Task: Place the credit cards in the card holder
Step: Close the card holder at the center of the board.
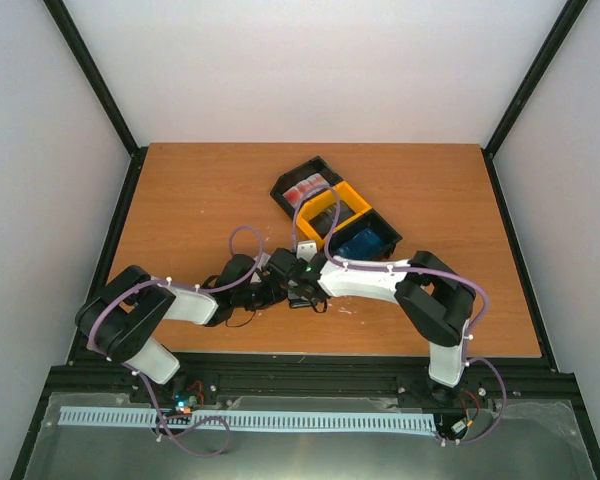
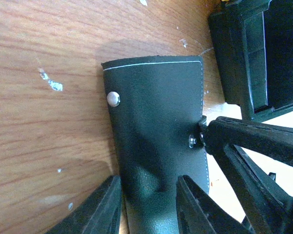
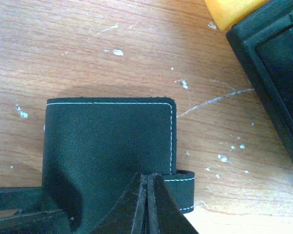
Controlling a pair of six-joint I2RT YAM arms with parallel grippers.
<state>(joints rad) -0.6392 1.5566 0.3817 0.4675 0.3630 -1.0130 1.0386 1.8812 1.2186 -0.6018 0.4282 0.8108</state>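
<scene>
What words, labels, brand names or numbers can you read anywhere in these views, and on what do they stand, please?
No text can be read in any view.
card holder: plain black with white stitching, no lettering showing.
red-and-white cards: any print is too small to read.
blue cards: too small to tell.

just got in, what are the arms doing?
Both arms meet over the closed black card holder, which lies on the table in front of the bins. The left pincer straddles one end of it; whether it grips is unclear. The right pincer is shut at the holder's edge by the clasp tab. The blue cards sit in an end bin.
</scene>
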